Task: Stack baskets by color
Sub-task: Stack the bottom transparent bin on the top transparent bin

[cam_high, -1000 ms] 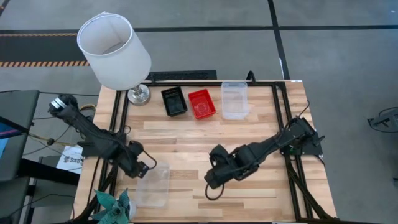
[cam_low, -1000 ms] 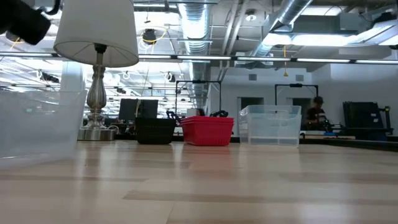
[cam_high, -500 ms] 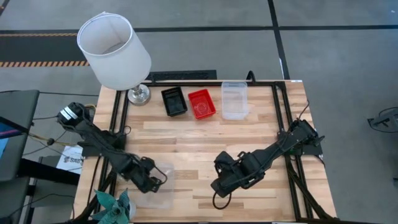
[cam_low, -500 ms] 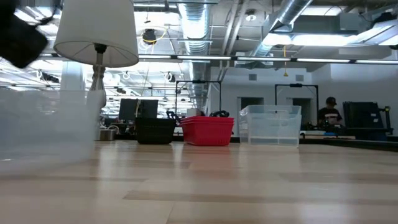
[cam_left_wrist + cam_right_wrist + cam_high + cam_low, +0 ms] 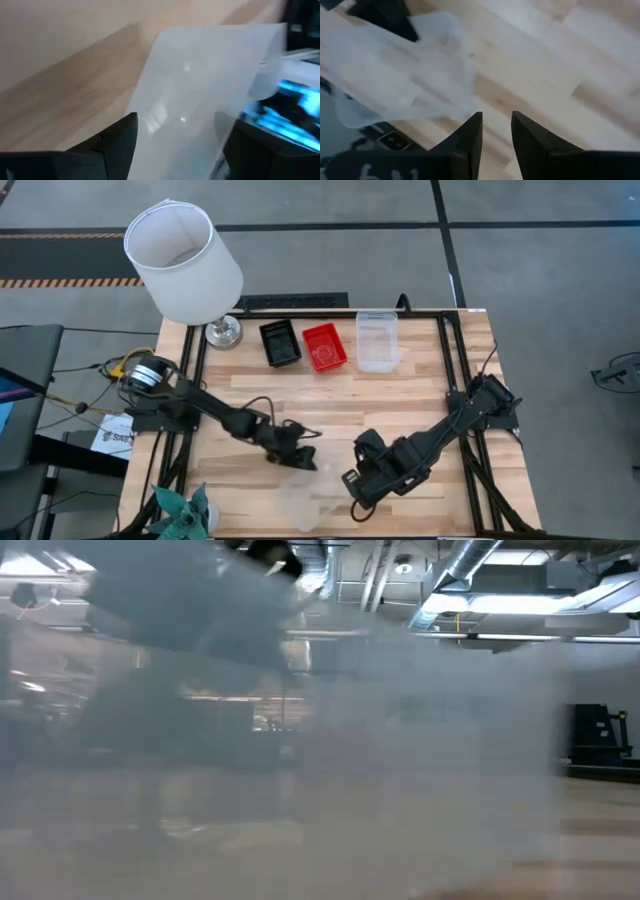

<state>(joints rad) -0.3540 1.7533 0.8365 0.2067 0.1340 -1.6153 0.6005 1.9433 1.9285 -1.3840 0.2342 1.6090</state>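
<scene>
Black (image 5: pixel 280 343), red (image 5: pixel 324 346), clear (image 5: pixel 377 340) stacks sit at far edge. L gripper (image 5: pixel 299 463) clamped on last clear basket (image 5: pixel 306 498); R gripper (image 5: pixel 352 483) part-open, empty. Left: add it to clear stack.

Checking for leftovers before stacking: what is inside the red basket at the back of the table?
From above, the red basket shows only its own red floor; nothing else visible inside.

- black basket (image 5: pixel 280 343), red basket (image 5: pixel 324 346), clear basket (image 5: pixel 377 340) along far edge
- another clear basket (image 5: pixel 305 498), translucent whitish, at near edge
- lampshade (image 5: pixel 182 263) white, lamp base (image 5: pixel 223 332) silver
- table (image 5: pixel 400 400) light wood planks, black frame
- both arms dark
</scene>
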